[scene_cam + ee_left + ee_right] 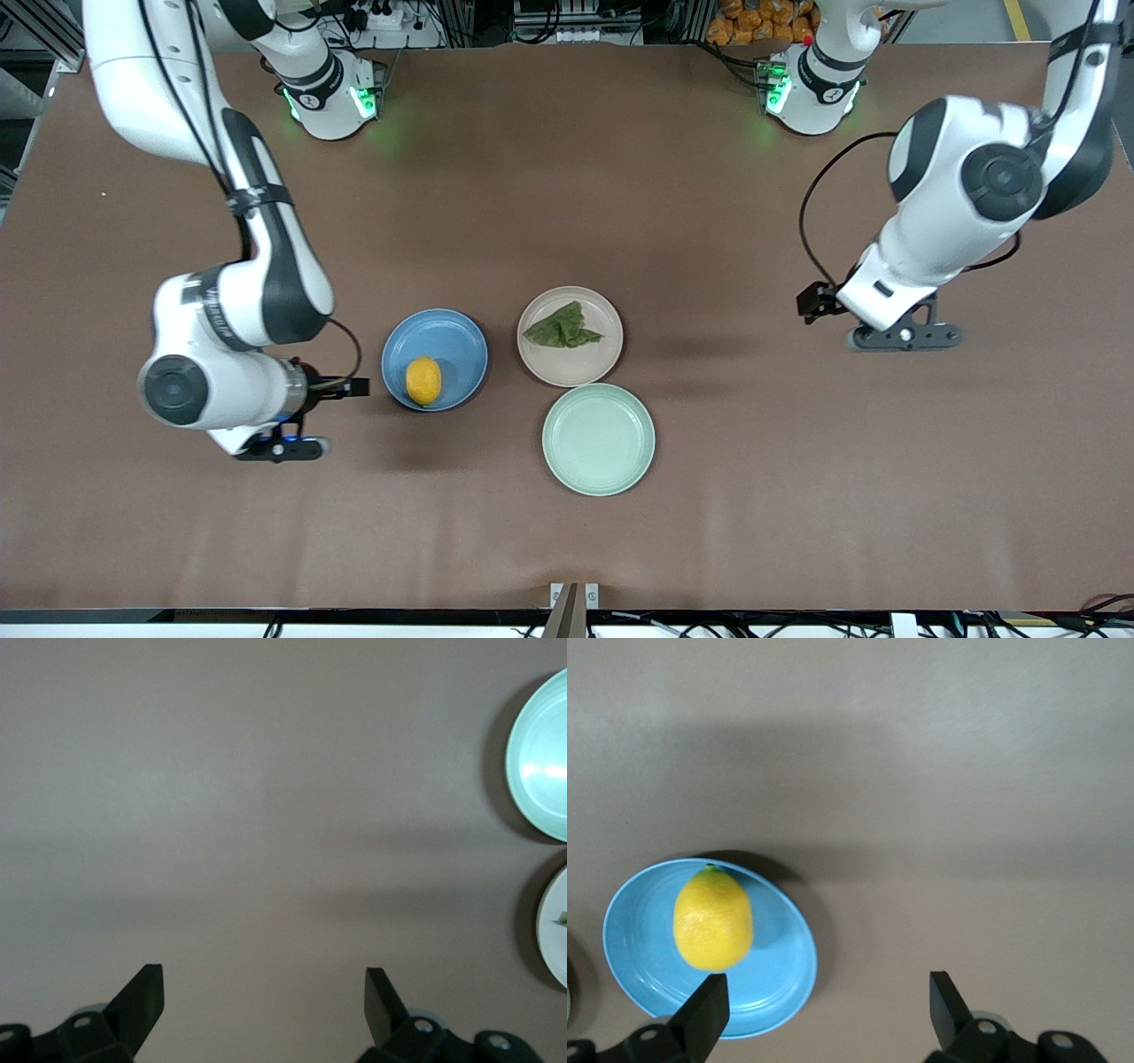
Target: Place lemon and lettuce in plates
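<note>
- The lemon (423,381) lies in the blue plate (456,341), on the part of the plate that is nearer to the front camera. In the right wrist view the lemon (713,919) rests inside the same blue plate (775,979).
- The lettuce (562,328) lies in the beige-pink plate (595,354), which stands just beside the blue plate, toward the left arm's end of the table.
- A mint-green plate (599,439) stands nearer to the front camera than the beige-pink plate, and their rims almost touch. It has nothing in it.
- The right gripper (282,448) hangs above the bare table (567,177), beside the blue plate, toward the right arm's end. Its arm bends down steeply from its base, with the wrist turned downward. In the right wrist view the two fingers (704,1010) stand wide apart and hold nothing.
- The left gripper (905,337) hangs above the bare table, well apart from the plates, toward the left arm's end. Its arm folds at the elbow and the hand points down. In the left wrist view the fingers (142,997) are spread and hold nothing; the edges of the mint-green plate (540,771) and the beige-pink plate (554,930) show at the side.
</note>
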